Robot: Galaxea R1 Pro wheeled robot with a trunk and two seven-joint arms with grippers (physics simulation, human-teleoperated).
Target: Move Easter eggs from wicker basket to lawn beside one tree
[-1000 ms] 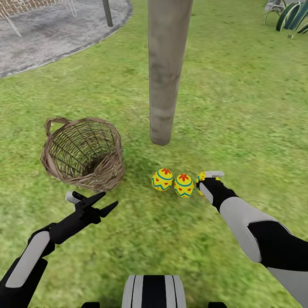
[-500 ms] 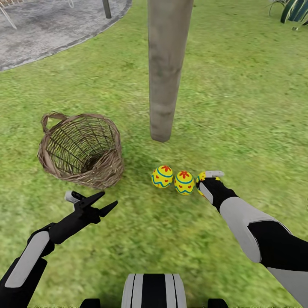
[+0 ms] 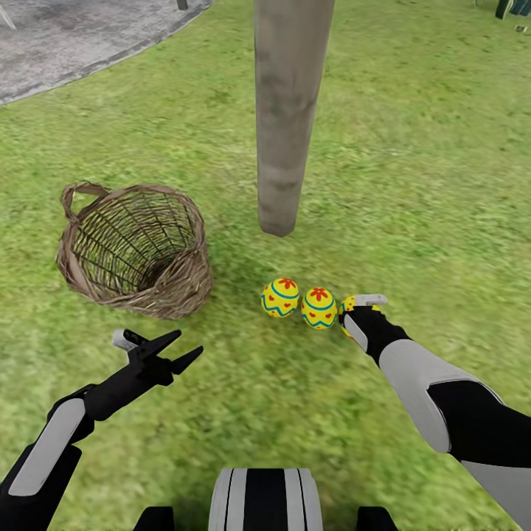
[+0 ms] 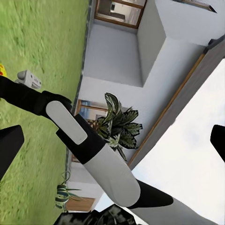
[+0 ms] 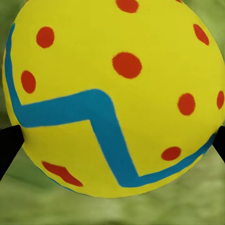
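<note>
Over on the far left, the grey paved patio (image 3: 81, 37) is curving across the corner of the lawn (image 3: 413, 169). Nearer in, the wicker basket (image 3: 133, 251) is standing upright on the grass, mouth facing up toward the camera, and no eggs are showing inside it. Just in front of it the left gripper (image 3: 181, 349) is hovering above the turf, fingers spread wide apart and gripping nothing; its wrist camera is looking across at the right arm (image 4: 89, 145) with a white house (image 4: 140, 56) behind.

Moving to the centre, the tree (image 3: 287, 110) is planting its smooth trunk in the grass, and close to its foot on the near side two Easter eggs are sitting side by side, one (image 3: 280, 297) touching the other (image 3: 318, 307). Right beside them the third egg (image 3: 348, 304) is sitting between the fingers of the right gripper (image 3: 358, 313), low at the grass. In the right wrist view that egg (image 5: 112, 93) is looming huge, with a dark fingertip (image 5: 8, 145) at each flank, pinching it.
</note>
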